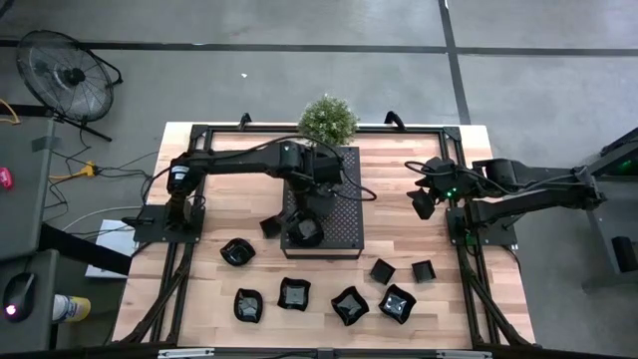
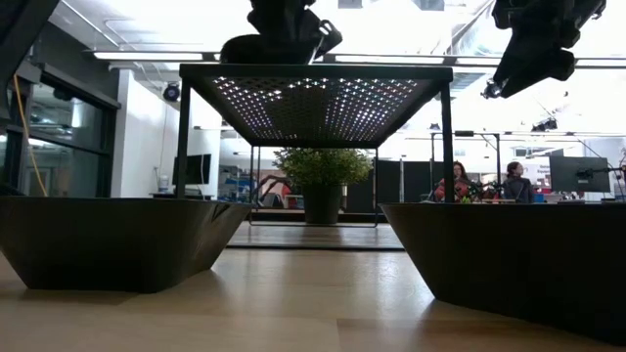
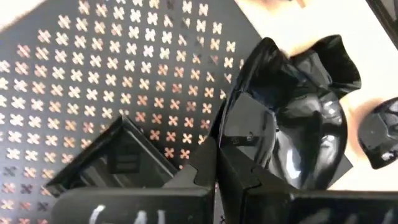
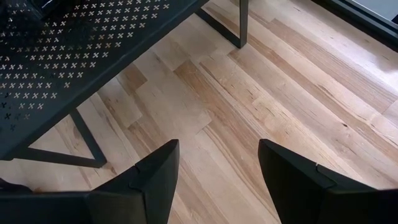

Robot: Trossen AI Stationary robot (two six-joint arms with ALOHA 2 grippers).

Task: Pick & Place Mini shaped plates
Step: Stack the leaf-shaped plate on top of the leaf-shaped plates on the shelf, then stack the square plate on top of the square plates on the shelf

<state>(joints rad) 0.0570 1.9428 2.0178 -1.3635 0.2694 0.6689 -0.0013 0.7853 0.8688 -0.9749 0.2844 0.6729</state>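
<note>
Left wrist view shows the left gripper (image 3: 217, 168) clamped on a wavy plate (image 3: 292, 118) at centre frame, probably for placing on the perforated tray (image 3: 93, 81). Right gripper (image 4: 217, 180) waits open at the lower frame.

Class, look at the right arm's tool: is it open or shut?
Open. In its wrist view the right tool shows two dark fingers set wide apart, bare wooden table between them, nothing held.

I see glossy black mini shaped plates (image 1: 350, 304) against the pale, striped wood-grain table (image 1: 399, 234). The raised tray (image 3: 93, 81) is matte black, punched with a regular pattern of small crosses showing light wood through. My right gripper's fingers (image 4: 155, 180) look dark grey, possibly black. The potted plant (image 1: 327, 120) is green.
</note>
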